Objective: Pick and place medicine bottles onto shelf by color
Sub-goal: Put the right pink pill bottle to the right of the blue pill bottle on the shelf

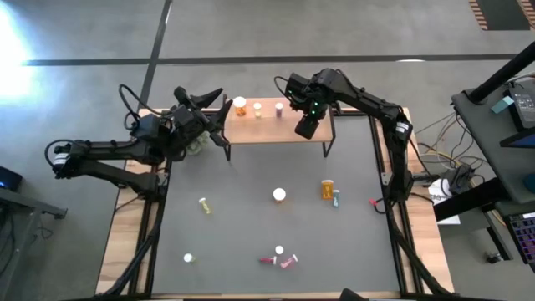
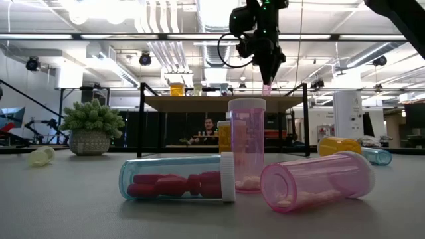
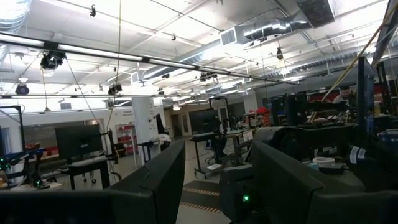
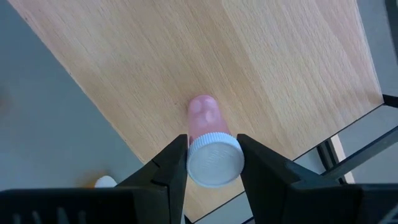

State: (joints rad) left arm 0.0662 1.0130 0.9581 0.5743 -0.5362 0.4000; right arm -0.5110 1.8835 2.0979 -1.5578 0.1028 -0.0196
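The shelf [image 1: 267, 131] is a light-wood board on black legs at the table's far edge. An orange bottle [image 1: 240, 105], a yellowish one [image 1: 257, 108] and a pale purplish one [image 1: 279, 109] stand in a row on it. My right gripper [image 4: 214, 155] hangs over the shelf's right part, pointing down, shut on a small pink bottle [image 4: 204, 115] with a white cap. My left gripper [image 1: 219, 113] waits open beside the shelf's left end, tilted upward into the room, with nothing between its fingers [image 3: 155, 180]. My right gripper pinches the pink bottle's white cap [image 4: 214, 163] between its two fingers, one on each side. The fingers come from above, pointing down. The bottle hangs upright below them, its pink bottom [image 2: 266, 88] at or just over the shelf board; whether it touches I cannot tell.
Several bottles lie or stand on the grey table: an orange one [image 1: 328, 190], a white-capped one [image 1: 279, 195], a yellowish one [image 1: 204, 205] and pink ones [image 1: 280, 257] near the front. A green plant [image 2: 91, 129] sits by the shelf's left leg.
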